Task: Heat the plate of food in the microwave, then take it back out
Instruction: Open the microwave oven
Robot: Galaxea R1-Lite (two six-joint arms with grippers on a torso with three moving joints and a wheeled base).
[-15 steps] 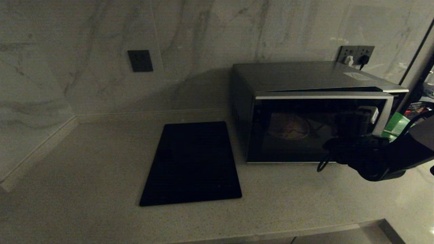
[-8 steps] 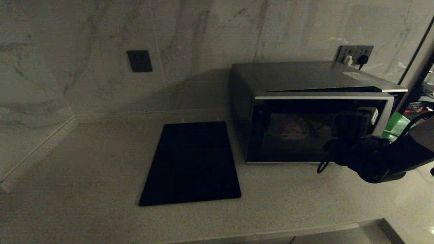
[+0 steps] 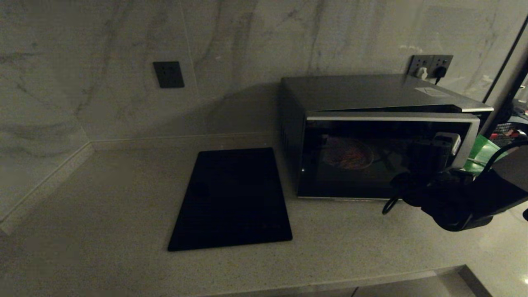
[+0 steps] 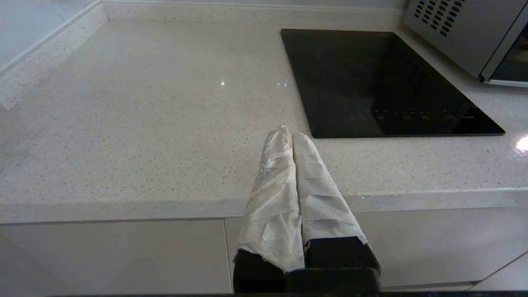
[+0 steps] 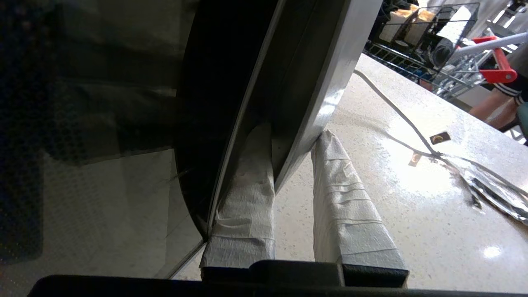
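At the microwave (image 3: 383, 136) door's right edge, right gripper (image 5: 295, 142) pinches the handle strip (image 5: 317, 103) — door ajar, plate of food (image 3: 347, 153) inside; next, swing it wider. Left gripper (image 4: 291, 134) shut, empty.

On your counter (image 3: 103, 214) the microwave (image 3: 371, 95) stands toward the back right corner, against the rear wall, with the plate of food (image 3: 348, 154) inside it behind the door. The flat panel (image 3: 233, 198) lies just left of the microwave, reaching toward the front edge. Your right gripper (image 5: 288, 136) sits at the door's right edge, one finger on each side of it. Your left gripper (image 4: 291, 134) hangs over the front edge, left of the panel.
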